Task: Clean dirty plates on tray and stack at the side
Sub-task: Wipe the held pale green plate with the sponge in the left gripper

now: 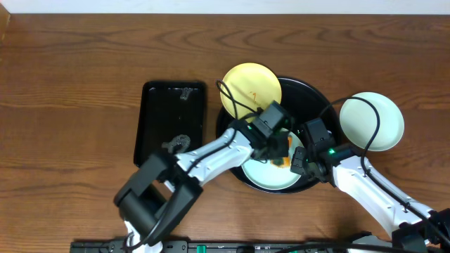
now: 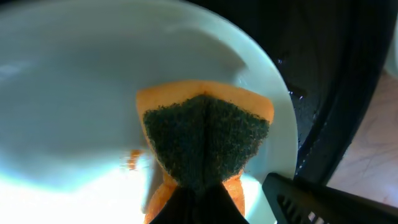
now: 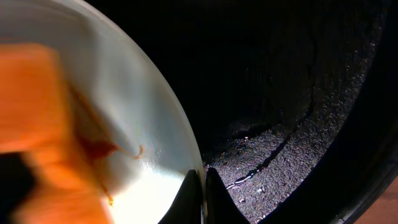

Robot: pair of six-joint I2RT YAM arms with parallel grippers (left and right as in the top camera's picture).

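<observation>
The left gripper (image 2: pixel 193 194) is clamped on an orange sponge (image 2: pixel 205 140) that rests on the mint plate (image 1: pixel 264 176) at the tray's (image 1: pixel 311 98) 6 o'clock. The right gripper (image 3: pixel 201 179) pinches that plate's rim at 3. The yellow plate (image 1: pixel 252 86) overlaps the tray's rim at 11, and a second mint plate (image 1: pixel 371 121) lies on the table (image 1: pixel 70 70) at 3.

A brown wooden desk (image 1: pixel 70 63) with dark, wavy grain running lengthwise fills nearly the whole overhead view. Its surface is evenly lit, with a soft sheen and only faint shadows. Beyond its far edge runs a plain white strip (image 1: pixel 281 5); whether it is wall or floor cannot be told. Slivers of the same reddish-brown wood show at the lower right corner of both wrist views.
</observation>
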